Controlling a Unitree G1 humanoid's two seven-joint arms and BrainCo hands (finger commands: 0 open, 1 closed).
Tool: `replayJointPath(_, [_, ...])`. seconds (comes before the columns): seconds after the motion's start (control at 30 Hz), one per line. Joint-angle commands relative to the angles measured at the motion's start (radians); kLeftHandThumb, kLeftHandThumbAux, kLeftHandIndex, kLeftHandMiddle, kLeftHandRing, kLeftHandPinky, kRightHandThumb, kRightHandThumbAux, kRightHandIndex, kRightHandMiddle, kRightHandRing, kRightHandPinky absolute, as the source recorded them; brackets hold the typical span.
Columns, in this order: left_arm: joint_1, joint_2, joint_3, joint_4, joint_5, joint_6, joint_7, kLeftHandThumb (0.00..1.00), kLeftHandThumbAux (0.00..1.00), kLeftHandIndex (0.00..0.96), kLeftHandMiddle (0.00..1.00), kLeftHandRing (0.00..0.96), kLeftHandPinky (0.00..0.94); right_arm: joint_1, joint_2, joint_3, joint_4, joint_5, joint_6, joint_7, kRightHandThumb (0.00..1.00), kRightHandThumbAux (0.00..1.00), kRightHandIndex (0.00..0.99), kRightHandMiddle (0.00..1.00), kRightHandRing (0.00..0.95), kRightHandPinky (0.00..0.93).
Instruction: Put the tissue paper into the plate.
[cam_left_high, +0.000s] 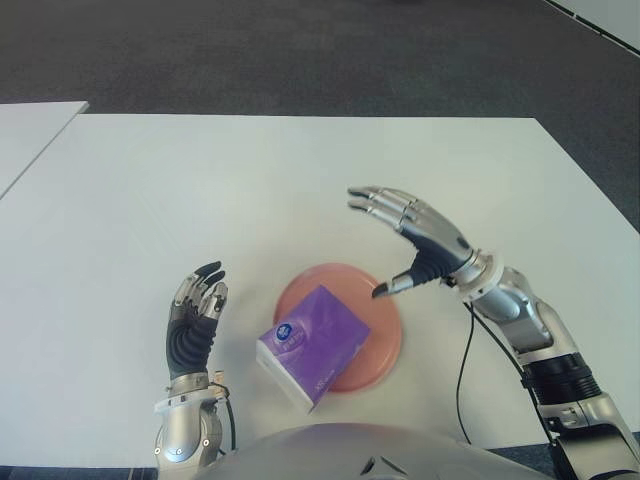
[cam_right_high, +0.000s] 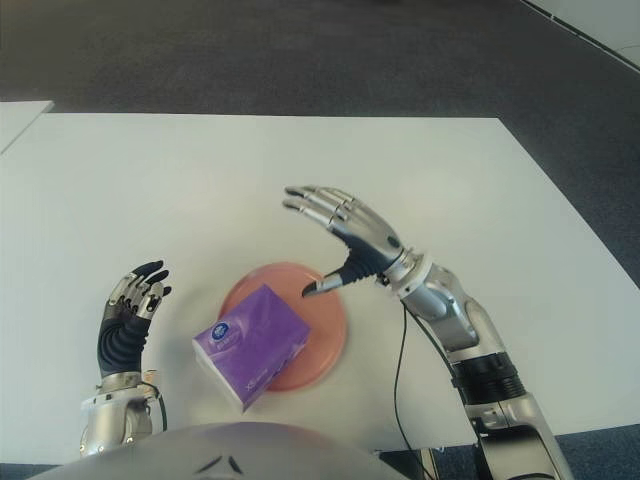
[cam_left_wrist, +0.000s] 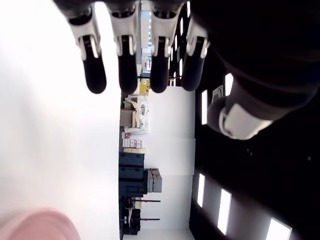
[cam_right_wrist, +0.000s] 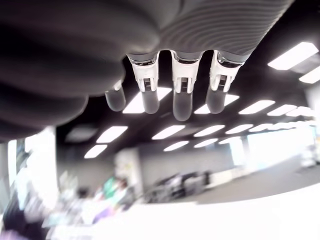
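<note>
The tissue pack (cam_left_high: 313, 345) is a soft purple packet, roughly box-shaped, with a white end face turned toward the robot's left and a small round blue and white label on its top near that end. It lies slanted across the pink plate (cam_left_high: 385, 335): most of it sits on the plate, while its near left corner juts past the rim over the white worktop (cam_left_high: 250, 190). The plate is round and shallow, close to the worktop's near edge in front of the robot's body.

The right hand (cam_left_high: 410, 235) is raised just beyond the plate's far right rim, holding nothing. Its four fingers (cam_left_high: 375, 205) are stretched out, spread and pointing toward the robot's left, and the thumb angles down toward the plate without touching the tissue pack. The right wrist view confirms straight fingers with empty space beneath them.

The left hand (cam_left_high: 195, 320) shows to the left of the plate, apart from the tissue pack, its palm upright and fingers loosely extended, gripping nothing. In the left wrist view the fingers hang straight and a sliver of the pink plate shows at the picture's edge.

Beyond the worktop lies dark carpeted floor (cam_left_high: 300, 50).
</note>
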Motion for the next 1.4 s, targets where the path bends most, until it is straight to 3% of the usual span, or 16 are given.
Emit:
replayJointPath(0.03, [0.010, -0.018, -0.001, 0.007, -0.011, 0.005, -0.001, 0.296, 0.585, 0.272, 0.236, 0.242, 0.268, 0.002, 0.034, -0.046, -0.004, 0.147, 0.141, 0.061, 0.205, 0.354, 0.000, 0.006, 0.007, 0.033])
replayJointPath(0.13, [0.011, -0.022, -0.005, 0.005, -0.010, 0.013, 0.003, 0.300, 0.585, 0.274, 0.236, 0.240, 0.264, 0.012, 0.131, -0.079, 0.124, 0.334, 0.198, 0.072, 0.198, 0.412, 0.001, 0.018, 0.012, 0.018])
replayJointPath(0.23, [0.017, -0.024, -0.011, 0.001, -0.006, 0.018, 0.007, 0.301, 0.584, 0.273, 0.233, 0.237, 0.260, 0.037, 0.201, -0.106, 0.216, 0.458, 0.221, 0.089, 0.195, 0.473, 0.011, 0.024, 0.013, 0.008])
replayJointPath(0.37, [0.027, -0.024, -0.021, -0.014, -0.001, 0.034, 0.010, 0.292, 0.582, 0.268, 0.227, 0.231, 0.259, 0.108, 0.286, -0.147, 0.181, 0.609, 0.310, 0.090, 0.187, 0.537, 0.050, 0.058, 0.046, 0.068])
replayJointPath(0.47, [0.034, -0.014, -0.031, -0.030, 0.015, 0.058, 0.006, 0.271, 0.583, 0.258, 0.211, 0.217, 0.237, 0.221, 0.348, -0.173, 0.120, 0.685, 0.341, 0.070, 0.186, 0.564, 0.077, 0.086, 0.072, 0.097])
replayJointPath(0.87, [0.025, 0.008, -0.036, -0.018, 0.015, 0.134, -0.018, 0.244, 0.595, 0.182, 0.142, 0.153, 0.190, 0.417, 0.437, -0.199, -0.036, 0.721, 0.448, 0.054, 0.179, 0.616, 0.102, 0.121, 0.099, 0.118])
replayJointPath(0.93, [0.025, 0.005, -0.037, -0.014, 0.013, 0.131, -0.016, 0.252, 0.604, 0.183, 0.138, 0.149, 0.188, 0.429, 0.447, -0.201, -0.026, 0.709, 0.440, 0.055, 0.174, 0.621, 0.101, 0.121, 0.101, 0.127])
replayJointPath(1.2, [0.031, -0.011, -0.040, 0.025, 0.016, 0.089, -0.003, 0.272, 0.627, 0.215, 0.136, 0.141, 0.189, 0.449, 0.475, -0.206, 0.161, 0.649, 0.279, 0.096, 0.132, 0.600, 0.083, 0.101, 0.091, 0.118])
replayJointPath(1.4, [0.014, -0.023, -0.042, 0.090, 0.023, 0.044, 0.007, 0.270, 0.634, 0.214, 0.137, 0.139, 0.187, 0.437, 0.489, -0.203, 0.236, 0.627, 0.247, 0.100, 0.123, 0.567, 0.079, 0.087, 0.077, 0.105])
